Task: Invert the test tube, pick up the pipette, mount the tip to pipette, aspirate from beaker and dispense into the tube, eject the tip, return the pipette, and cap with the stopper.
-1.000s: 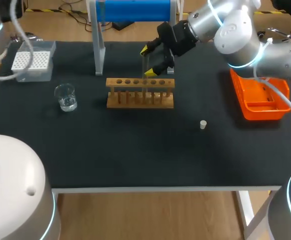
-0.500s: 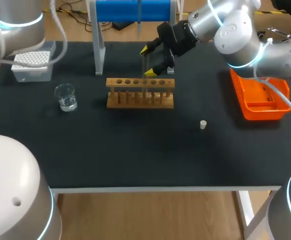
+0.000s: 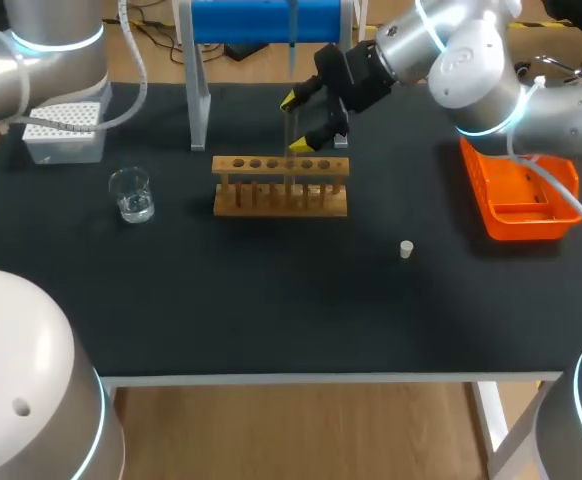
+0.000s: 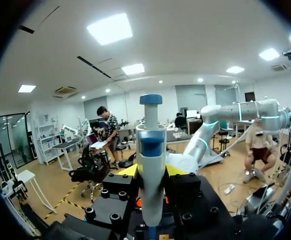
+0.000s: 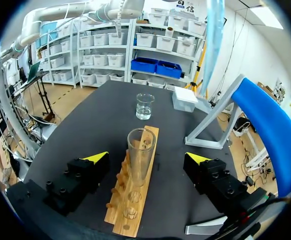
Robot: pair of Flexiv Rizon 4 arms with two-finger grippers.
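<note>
The right gripper (image 5: 146, 159) is open, its fingers either side of the test tube (image 5: 139, 150) and clear of it. The tube stands upright in the wooden rack (image 5: 134, 200) beneath the gripper. The beaker (image 5: 144, 106) sits left of the rack. The left gripper (image 4: 150, 171) clamps the pipette (image 4: 150, 145) between its fingers.

The rack (image 3: 280, 186) is pale bare wood with a matt finish. The tube (image 5: 140, 152) standing in it is clear and smooth like glass, and so is the beaker (image 3: 131, 194) left of the rack. The table (image 3: 271, 300) under the rack is matt black. Right of the rack, the tray (image 3: 516, 225) is orange plastic with a slight sheen. The pipette (image 4: 150, 165) is smooth white and blue plastic. The right gripper (image 5: 146, 158) has matt black fingers (image 5: 80, 177) with yellow tips.
</note>
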